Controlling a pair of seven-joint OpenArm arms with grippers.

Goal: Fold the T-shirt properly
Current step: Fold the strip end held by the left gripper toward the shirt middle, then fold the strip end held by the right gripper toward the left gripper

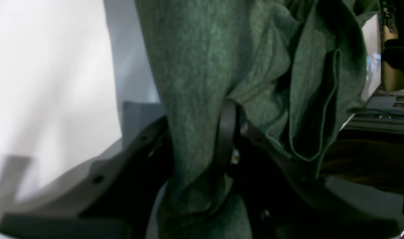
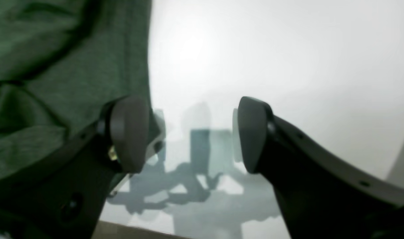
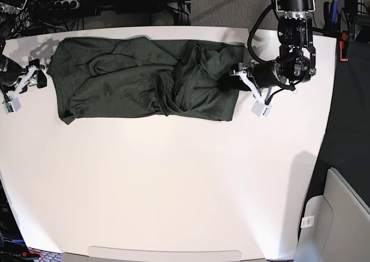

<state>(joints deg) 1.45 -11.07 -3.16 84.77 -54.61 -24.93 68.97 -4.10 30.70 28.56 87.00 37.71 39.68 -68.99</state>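
The T-shirt [image 3: 139,80], dark olive green, lies crumpled across the far part of the white table [image 3: 173,181]. It is flatter on the left and bunched in folds toward the right. My left gripper [image 3: 236,80] is at the shirt's right edge, and in the left wrist view it [image 1: 195,136] is shut on a hanging fold of the shirt [image 1: 202,66]. My right gripper [image 3: 38,77] is at the shirt's left edge. The right wrist view shows it [image 2: 190,132] open with bare table between the pads, the left pad [image 2: 129,132] held above the shirt's [image 2: 56,66] edge.
Cables and power strips [image 3: 69,4] run behind the table's far edge. A grey bin [image 3: 341,216] stands off the table at the lower right. A red object [image 3: 345,45] sits by the right edge.
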